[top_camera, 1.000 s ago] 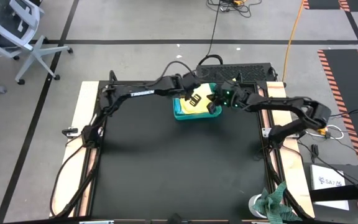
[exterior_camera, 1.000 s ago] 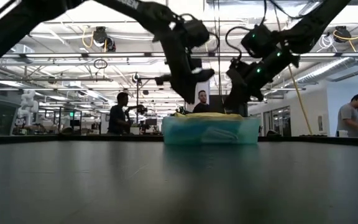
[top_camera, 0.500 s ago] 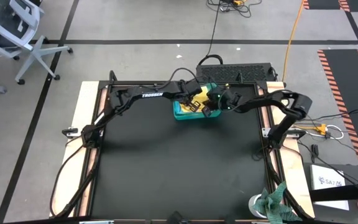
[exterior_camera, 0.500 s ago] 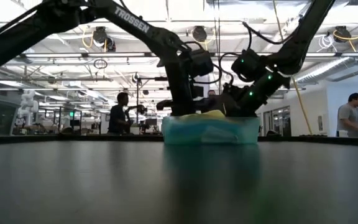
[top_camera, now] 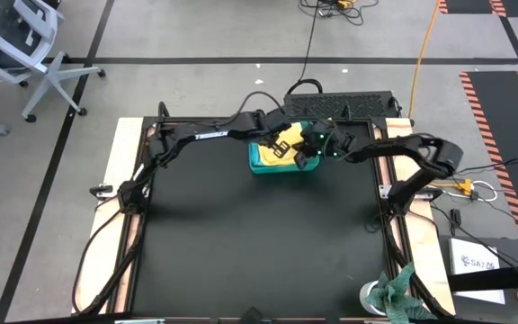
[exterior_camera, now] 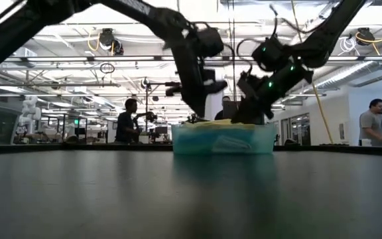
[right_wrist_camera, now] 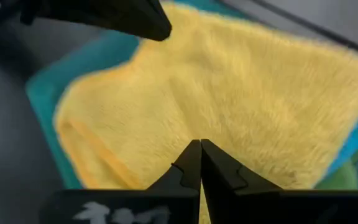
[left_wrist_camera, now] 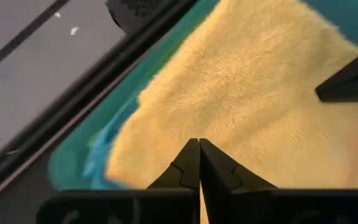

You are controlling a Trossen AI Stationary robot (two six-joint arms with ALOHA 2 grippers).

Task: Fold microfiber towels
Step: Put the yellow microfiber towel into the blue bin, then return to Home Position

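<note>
Your left gripper [top_camera: 281,147] and right gripper [top_camera: 306,155], fingers pinched together empty, have lifted off the yellow towel [top_camera: 288,138] at upper centre, so it stays ungrasped in the tray [top_camera: 261,165].

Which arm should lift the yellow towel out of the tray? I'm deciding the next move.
Either, roughly: left claw and right claw both sit shut above the yellow towel in the tray, neither gripping it.

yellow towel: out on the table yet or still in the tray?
Still in the tray. The yellow towel lies on top inside it; both the left gripper and right gripper are shut above it, holding nothing.
</note>
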